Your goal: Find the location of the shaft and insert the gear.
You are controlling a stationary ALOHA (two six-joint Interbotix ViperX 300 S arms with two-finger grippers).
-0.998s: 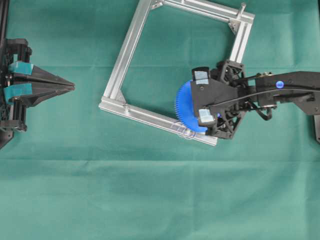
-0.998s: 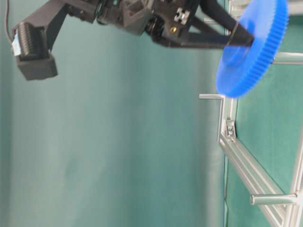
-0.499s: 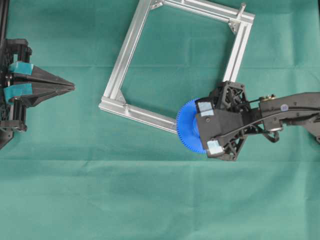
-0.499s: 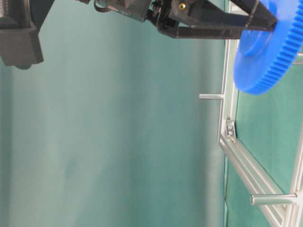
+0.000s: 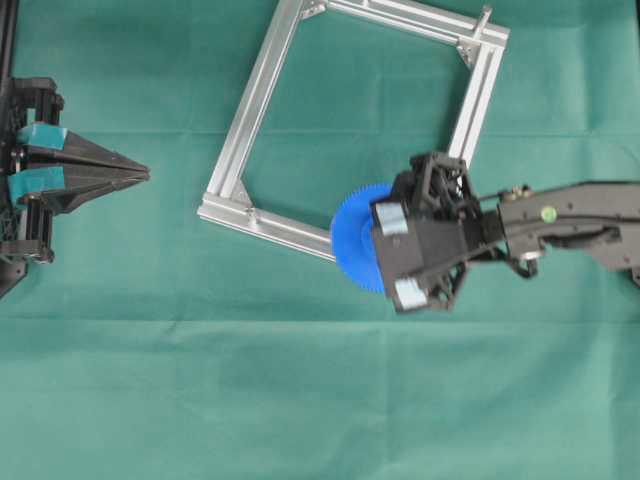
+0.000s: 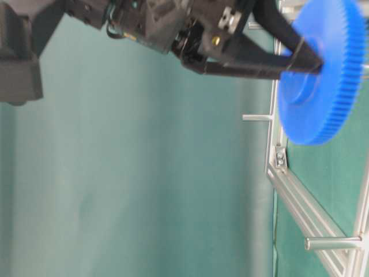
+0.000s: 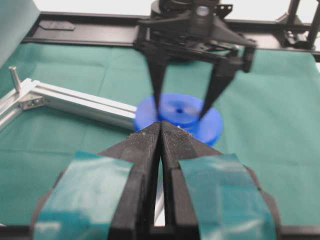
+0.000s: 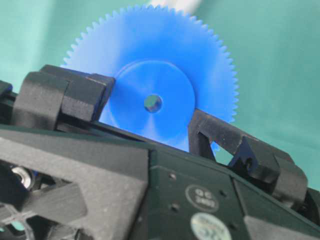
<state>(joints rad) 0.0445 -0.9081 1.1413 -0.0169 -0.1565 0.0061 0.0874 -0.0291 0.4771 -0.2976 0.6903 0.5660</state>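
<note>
My right tool (image 5: 392, 262) grips the large blue toothed plastic gear (image 5: 352, 238) by its raised hub, above the aluminium frame's (image 5: 262, 92) near rail. I'd centre its bore over the hidden shaft before lowering.

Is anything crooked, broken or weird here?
Nothing looks broken or spilled. The silver frame lies skewed on the green cloth, which may be on purpose. The right gripper holds the blue gear by its hub over the frame's lower bar. The left gripper is shut, off to the side.
</note>
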